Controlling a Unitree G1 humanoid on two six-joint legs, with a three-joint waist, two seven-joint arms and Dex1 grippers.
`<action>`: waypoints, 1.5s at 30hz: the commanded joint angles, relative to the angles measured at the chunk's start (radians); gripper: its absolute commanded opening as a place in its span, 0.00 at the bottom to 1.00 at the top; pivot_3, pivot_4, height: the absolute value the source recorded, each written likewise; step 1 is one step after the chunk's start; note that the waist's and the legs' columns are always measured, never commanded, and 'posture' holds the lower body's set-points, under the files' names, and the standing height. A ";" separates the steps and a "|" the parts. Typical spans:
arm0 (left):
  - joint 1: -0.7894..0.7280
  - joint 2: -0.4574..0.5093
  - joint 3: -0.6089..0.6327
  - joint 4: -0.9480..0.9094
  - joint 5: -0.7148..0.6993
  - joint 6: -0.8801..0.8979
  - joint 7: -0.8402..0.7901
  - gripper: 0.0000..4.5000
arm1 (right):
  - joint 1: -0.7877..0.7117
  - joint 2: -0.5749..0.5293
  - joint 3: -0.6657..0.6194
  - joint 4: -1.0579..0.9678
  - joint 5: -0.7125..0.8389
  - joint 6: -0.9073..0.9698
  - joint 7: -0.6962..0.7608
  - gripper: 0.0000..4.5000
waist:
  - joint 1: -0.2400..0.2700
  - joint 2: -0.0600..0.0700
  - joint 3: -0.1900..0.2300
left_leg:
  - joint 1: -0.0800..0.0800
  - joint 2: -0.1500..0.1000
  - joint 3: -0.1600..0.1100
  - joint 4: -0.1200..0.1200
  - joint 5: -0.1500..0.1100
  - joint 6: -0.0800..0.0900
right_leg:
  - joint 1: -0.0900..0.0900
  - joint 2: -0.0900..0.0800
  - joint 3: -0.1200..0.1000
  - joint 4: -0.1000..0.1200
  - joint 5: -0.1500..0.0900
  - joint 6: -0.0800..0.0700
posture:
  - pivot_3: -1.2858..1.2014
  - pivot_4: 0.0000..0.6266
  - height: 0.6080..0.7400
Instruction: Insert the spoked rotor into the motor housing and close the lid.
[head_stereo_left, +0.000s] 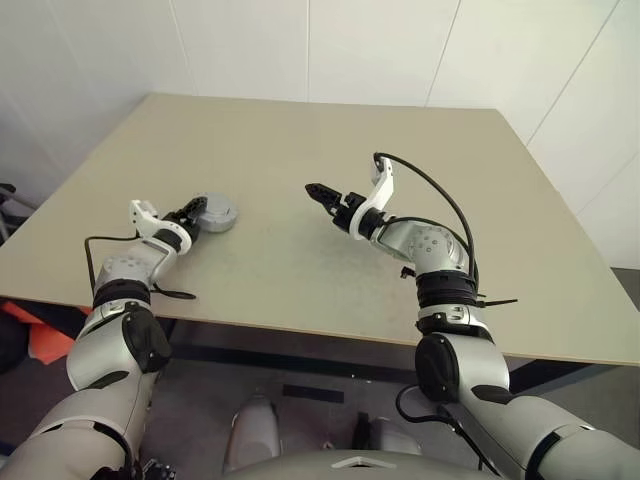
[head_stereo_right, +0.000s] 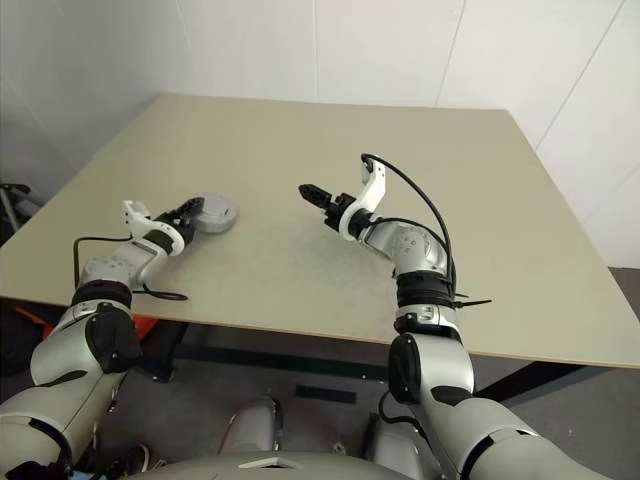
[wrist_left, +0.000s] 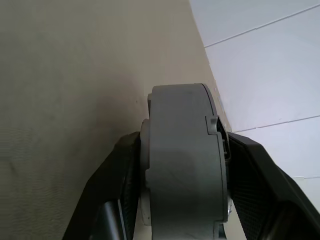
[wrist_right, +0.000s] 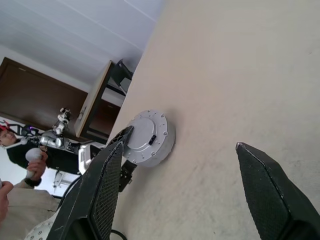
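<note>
Left eye view shows the left claw (head_stereo_left: 190, 218) reaching over the table (head_stereo_left: 300, 150) with its two black fingers closed on the sides of the motor housing (head_stereo_left: 214, 211), a round silver-grey body that is held between that claw's tips. From the left wrist view the housing (wrist_left: 185, 160) fills the gap between the fingers (wrist_left: 115, 190), one pressed to each flat side, so it is held edge-on. Its top face looks closed and flat in the right wrist view (wrist_right: 148, 137), with small bolts round the rim; whether that face is the lid cannot be told. Off to the right of the held housing and well apart from it, the right claw (head_stereo_left: 318, 193) hangs above the table with its fingers (wrist_right: 267, 192) spread wide and nothing between them.
</note>
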 joint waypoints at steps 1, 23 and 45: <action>-0.043 0.032 0.018 -0.003 -0.006 -0.055 0.017 0.56 | -0.034 -0.003 0.002 -0.001 0.001 -0.015 0.016 0.92 | -0.002 0.000 0.000 | 0.000 0.000 0.000 0.000 0.000 0.000 | 0.000 0.000 0.000 0.001 0.000 0.000 | 0.52 0.00 1.00; -0.131 0.252 -0.220 -0.003 0.284 -0.458 0.006 1.00 | -0.016 -0.071 0.154 -0.009 -0.225 -0.336 0.155 0.92 | 0.004 -0.001 0.000 | 0.006 0.000 -0.002 0.000 0.000 -0.001 | 0.004 -0.002 0.000 0.002 -0.004 0.007 | 0.52 0.00 1.00; 0.060 -0.084 -0.787 -0.445 0.545 -0.520 -0.580 1.00 | 0.308 -0.512 0.360 -0.272 -0.443 -0.537 0.565 0.92 | -0.006 -0.003 0.000 | 0.007 0.002 0.002 0.010 -0.006 0.011 | 0.008 0.000 0.001 0.005 -0.001 -0.002 | 0.52 0.00 1.00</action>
